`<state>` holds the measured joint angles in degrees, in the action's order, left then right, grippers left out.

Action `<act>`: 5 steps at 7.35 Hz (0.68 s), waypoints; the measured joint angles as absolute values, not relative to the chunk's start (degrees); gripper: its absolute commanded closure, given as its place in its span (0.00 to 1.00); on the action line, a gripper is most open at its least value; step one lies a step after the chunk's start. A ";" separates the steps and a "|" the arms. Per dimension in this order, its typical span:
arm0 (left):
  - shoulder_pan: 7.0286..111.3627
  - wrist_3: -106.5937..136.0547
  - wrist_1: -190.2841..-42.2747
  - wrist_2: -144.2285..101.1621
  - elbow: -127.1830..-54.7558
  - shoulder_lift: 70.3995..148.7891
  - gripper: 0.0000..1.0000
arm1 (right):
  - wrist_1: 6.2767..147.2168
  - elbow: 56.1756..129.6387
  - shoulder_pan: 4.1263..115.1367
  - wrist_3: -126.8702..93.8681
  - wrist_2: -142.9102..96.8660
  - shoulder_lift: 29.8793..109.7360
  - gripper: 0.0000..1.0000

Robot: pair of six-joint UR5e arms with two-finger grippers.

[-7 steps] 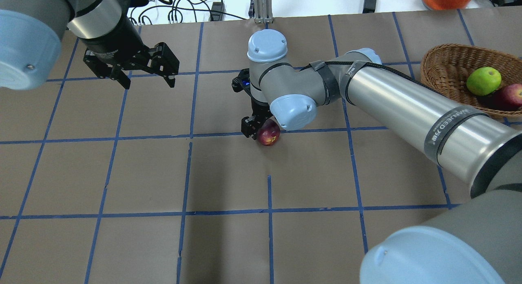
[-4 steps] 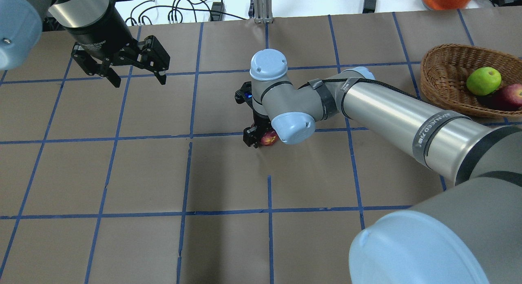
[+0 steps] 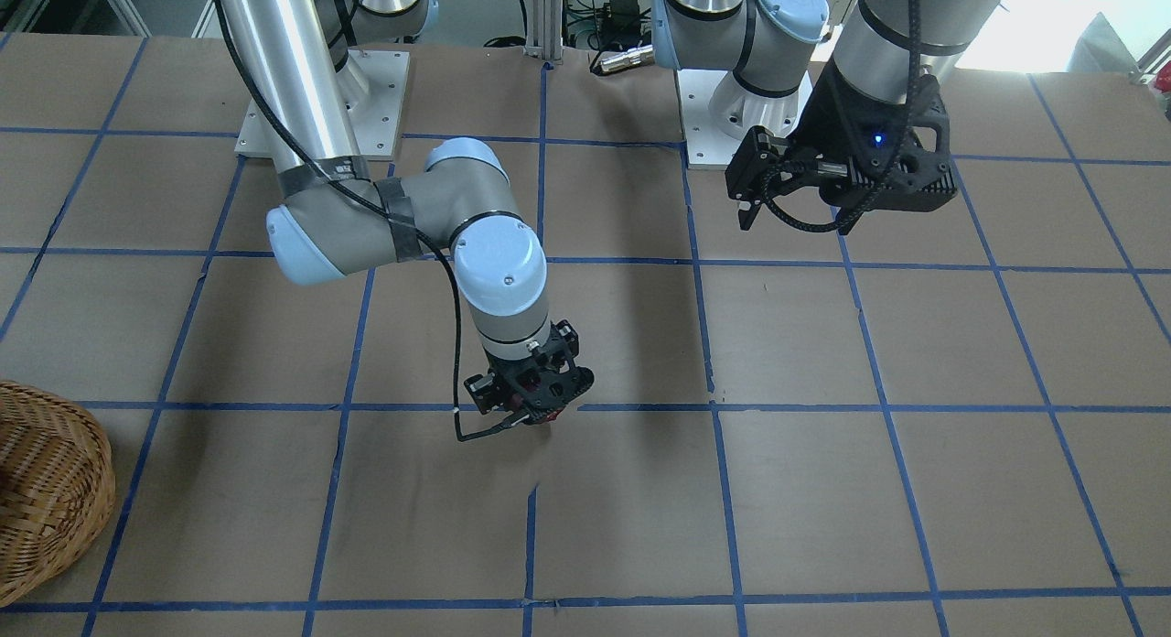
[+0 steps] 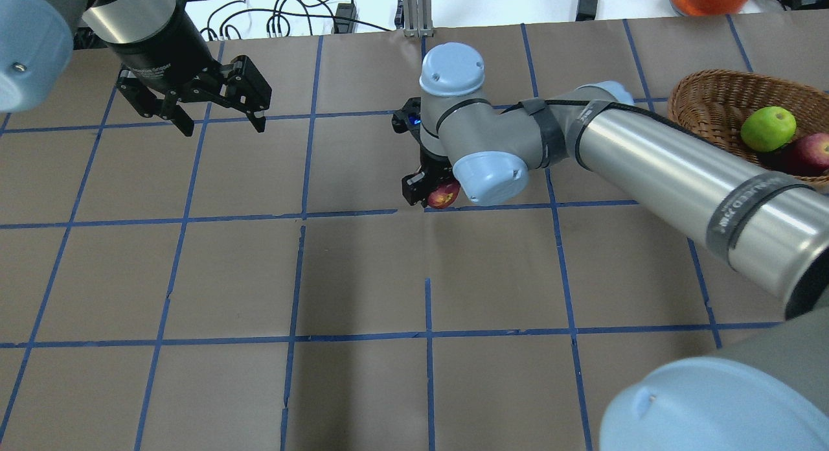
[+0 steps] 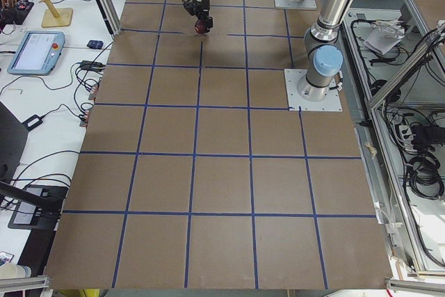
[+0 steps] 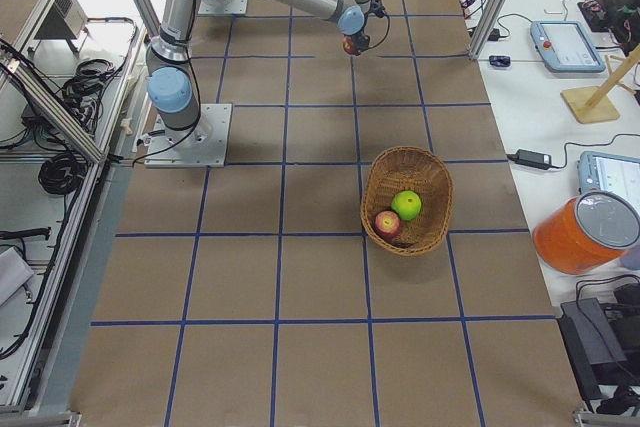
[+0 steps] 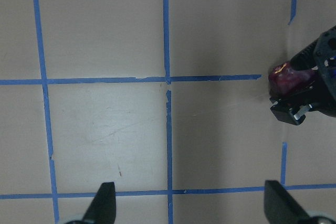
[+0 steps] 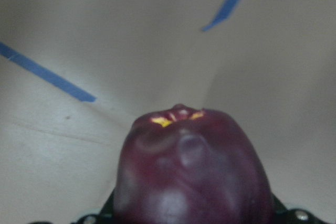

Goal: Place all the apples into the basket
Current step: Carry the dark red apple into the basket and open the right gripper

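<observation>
Right end effector [image 4: 431, 192]: it pointed down at the tabletop [image 4: 363, 276] and was pinching the dark maroon apple [image 4: 444, 196] between its jaws.
Maroon apple: it sat right in that pinch and bulged out below the fingers in the wrist view. It was the only apple not in the basket.
Slip risk: the skin looked smooth and round. To my eye a fast swing could roll the apple out of the pinch, so that it dropped and ran off across the tabletop.
Basket [image 4: 706, 114]: it stood well off to the end effector's right, with the green apple [image 4: 768, 128] and the red apple [image 4: 809, 151] lying inside it, close together.
Arrival risk: coming in low could knock the wicker rim and shove the basket. Letting go from high up could make the apple bounce off the two fruits and out.
Left end effector [image 4: 222, 126]: it was spread and empty, and hung well apart on the opposite side. I judged it no threat unless it moved in.
Hard to make out: one finger was hidden under the wrist joint in the overhead view, so I couldn't see how deep the grip went. I couldn't tell for sure whether the apple was clear of the tabletop. The basket was cut off at the frame edge.
</observation>
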<state>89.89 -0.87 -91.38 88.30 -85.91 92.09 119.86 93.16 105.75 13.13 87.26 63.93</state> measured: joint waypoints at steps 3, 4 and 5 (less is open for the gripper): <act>89.80 -0.89 -91.15 88.25 -86.42 91.17 0.00 | 112.58 88.75 83.83 18.22 89.64 69.31 0.85; 89.79 -0.88 -91.15 88.24 -86.45 90.99 0.00 | 112.37 87.50 77.87 25.03 89.93 68.65 0.85; 89.78 -0.88 -91.14 88.26 -86.47 90.93 0.00 | 112.90 86.69 72.48 32.85 90.19 66.98 0.84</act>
